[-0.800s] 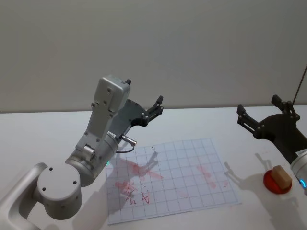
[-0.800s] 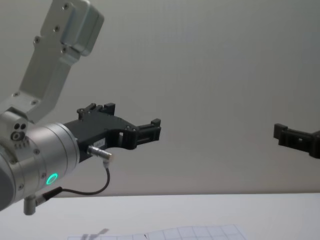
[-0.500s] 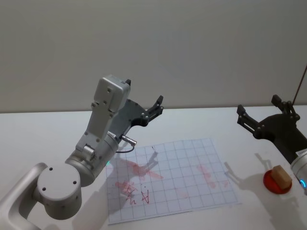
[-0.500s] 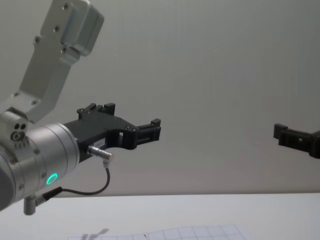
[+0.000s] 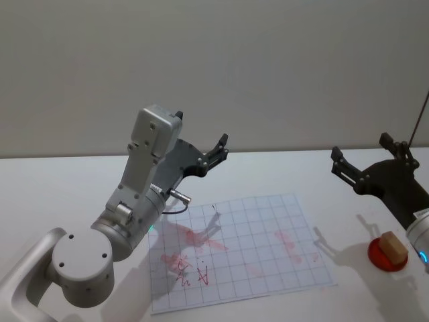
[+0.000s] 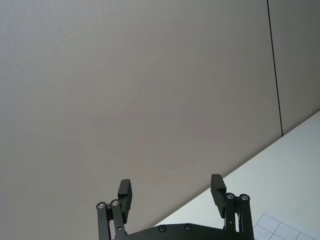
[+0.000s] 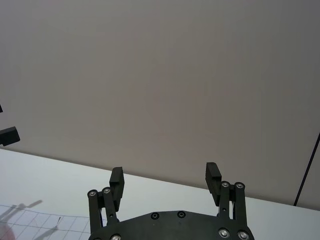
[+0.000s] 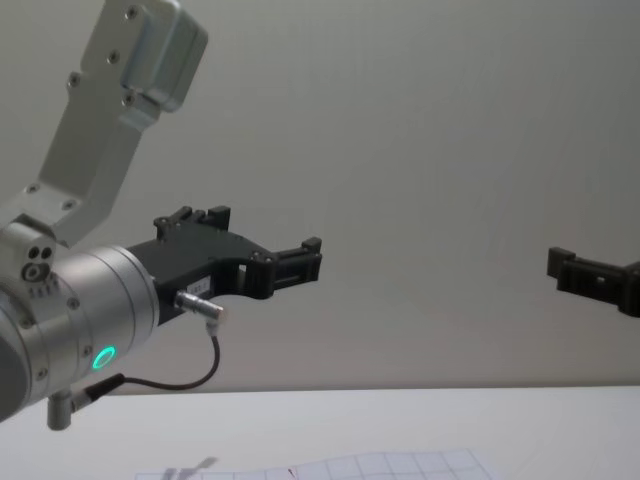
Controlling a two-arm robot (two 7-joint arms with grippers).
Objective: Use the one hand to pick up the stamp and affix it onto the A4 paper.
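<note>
The right gripper [image 5: 360, 149] hangs above the white table [image 5: 60, 188] with its fingers spread wide and nothing between them. The wooden stamp [image 5: 394, 246] sits on its red pad [image 5: 379, 260] nearby, just off the right edge of the gridded A4 paper [image 5: 248, 235]. The left gripper [image 5: 218, 149], likewise spread and empty, is raised over the far side of the red-smudged sheet.

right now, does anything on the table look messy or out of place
The A4 paper lies slightly askew and carries red smears and scribbles. The stamp rests tidily on its red pad. The left gripper and right gripper both hang open above the table.
</note>
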